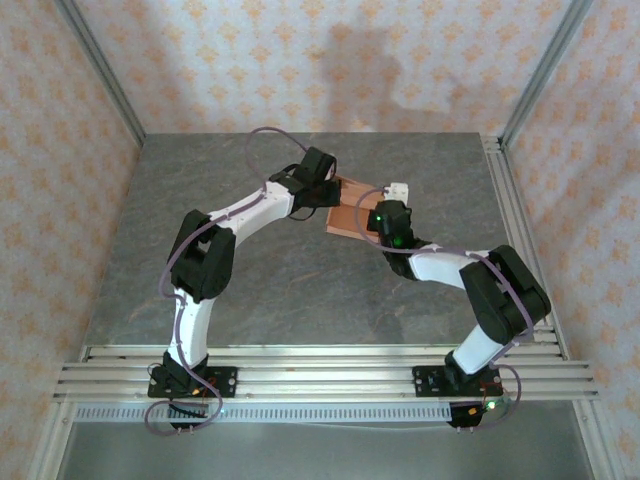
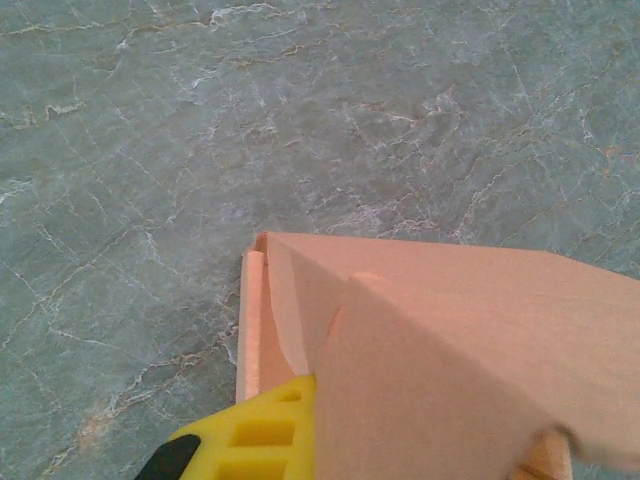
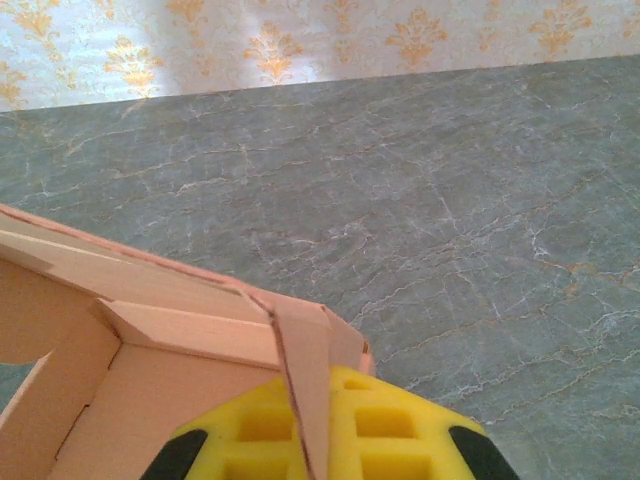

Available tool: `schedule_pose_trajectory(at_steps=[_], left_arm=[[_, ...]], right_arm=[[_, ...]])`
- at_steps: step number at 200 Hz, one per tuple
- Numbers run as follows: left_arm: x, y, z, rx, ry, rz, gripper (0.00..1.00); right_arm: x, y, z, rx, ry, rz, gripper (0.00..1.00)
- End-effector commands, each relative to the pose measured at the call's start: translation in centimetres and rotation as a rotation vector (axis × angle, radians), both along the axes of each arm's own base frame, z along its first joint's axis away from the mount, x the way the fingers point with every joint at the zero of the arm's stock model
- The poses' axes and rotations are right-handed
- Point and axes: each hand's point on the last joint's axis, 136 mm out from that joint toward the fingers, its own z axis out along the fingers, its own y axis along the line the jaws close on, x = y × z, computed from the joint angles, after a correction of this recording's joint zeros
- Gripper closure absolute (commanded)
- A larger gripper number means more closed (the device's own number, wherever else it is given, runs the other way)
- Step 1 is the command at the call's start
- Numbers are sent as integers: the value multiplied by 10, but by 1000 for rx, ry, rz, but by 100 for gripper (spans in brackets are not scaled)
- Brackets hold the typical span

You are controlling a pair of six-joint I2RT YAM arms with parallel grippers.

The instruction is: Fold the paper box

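Observation:
The paper box is salmon-orange card, partly folded, held up above the grey table, near the middle toward the back. My left gripper meets it from the left. In the left wrist view the gripper is shut on a raised flap of the paper box. One yellow finger shows, and the card hides the other. My right gripper comes in from the right. In the right wrist view it is shut on a thin upright wall of the paper box, with yellow pads on both sides.
Aluminium rails run along the table's near edge and another rail along its right side. Patterned walls and slanted frame posts enclose the space. Bare marble-grey table lies around the box.

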Motion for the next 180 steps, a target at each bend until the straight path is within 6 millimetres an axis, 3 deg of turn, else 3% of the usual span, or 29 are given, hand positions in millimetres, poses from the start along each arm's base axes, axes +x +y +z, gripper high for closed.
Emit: schedule_pose_trajectory(at_steps=[1,103,155,180], left_arm=[[-7,-12,25,-49,-43,-7,100],[-13,-16,18,-58,-27,-15,100],[-14,-15,15,-53,-22,-17,100],[-15,-17,14,-58,-18,-22,100]], right_arm=[[0,7,27,47,-103,26,100],[-11,16,3,30,-85,48,100],[-8,12,15,119,-64,-36,100],[-7,10,7,126,-32,-66,100]])
